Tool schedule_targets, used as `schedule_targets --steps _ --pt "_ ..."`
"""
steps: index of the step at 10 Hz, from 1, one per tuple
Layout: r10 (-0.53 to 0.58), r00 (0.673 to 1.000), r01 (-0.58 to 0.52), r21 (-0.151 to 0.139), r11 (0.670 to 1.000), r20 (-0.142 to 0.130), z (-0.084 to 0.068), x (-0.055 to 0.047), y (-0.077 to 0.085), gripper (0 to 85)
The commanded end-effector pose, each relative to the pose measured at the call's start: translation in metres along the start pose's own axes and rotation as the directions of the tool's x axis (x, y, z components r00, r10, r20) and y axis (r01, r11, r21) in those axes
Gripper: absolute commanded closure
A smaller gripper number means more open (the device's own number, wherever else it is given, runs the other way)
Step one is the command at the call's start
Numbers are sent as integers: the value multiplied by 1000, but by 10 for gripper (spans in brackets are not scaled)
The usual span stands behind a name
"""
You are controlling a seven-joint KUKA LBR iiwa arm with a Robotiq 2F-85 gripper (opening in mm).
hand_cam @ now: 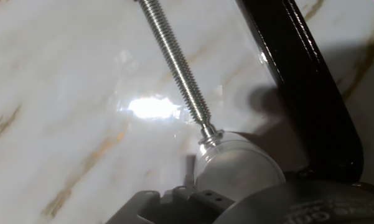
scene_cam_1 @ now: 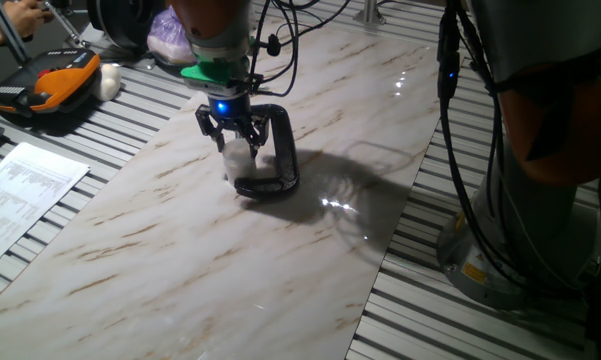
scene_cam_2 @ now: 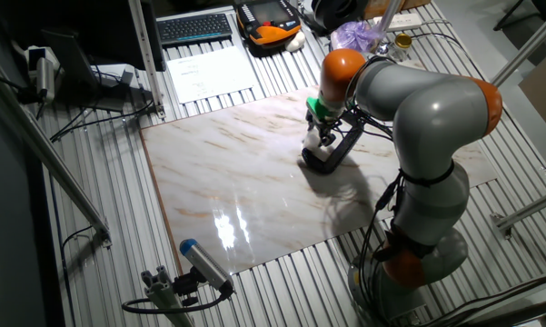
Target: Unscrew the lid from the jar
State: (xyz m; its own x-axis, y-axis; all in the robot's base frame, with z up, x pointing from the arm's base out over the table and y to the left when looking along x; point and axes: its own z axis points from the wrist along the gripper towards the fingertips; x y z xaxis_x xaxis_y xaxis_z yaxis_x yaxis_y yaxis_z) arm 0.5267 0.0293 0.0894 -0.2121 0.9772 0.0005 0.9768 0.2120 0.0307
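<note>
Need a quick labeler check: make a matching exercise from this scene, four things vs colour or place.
Things:
1. C-clamp
2. clamp screw
3. hand
4. paper sheet

Descriptions:
A. threaded shiny metal
B. printed, lying off the marble slab
C. black frame
D. low over the whitish jar, blue light above its fingers

Pairs: 1-C, 2-A, 3-D, 4-B
</note>
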Motion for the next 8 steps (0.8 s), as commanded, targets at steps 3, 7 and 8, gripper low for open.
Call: schedule_targets --steps 3,7,8 --pt "-65 998 65 3 998 9 0 0 0 340" --pt "-155 988 155 7 988 24 -2 0 0 340" --pt "-187 982 187 10 982 30 -2 0 0 340"
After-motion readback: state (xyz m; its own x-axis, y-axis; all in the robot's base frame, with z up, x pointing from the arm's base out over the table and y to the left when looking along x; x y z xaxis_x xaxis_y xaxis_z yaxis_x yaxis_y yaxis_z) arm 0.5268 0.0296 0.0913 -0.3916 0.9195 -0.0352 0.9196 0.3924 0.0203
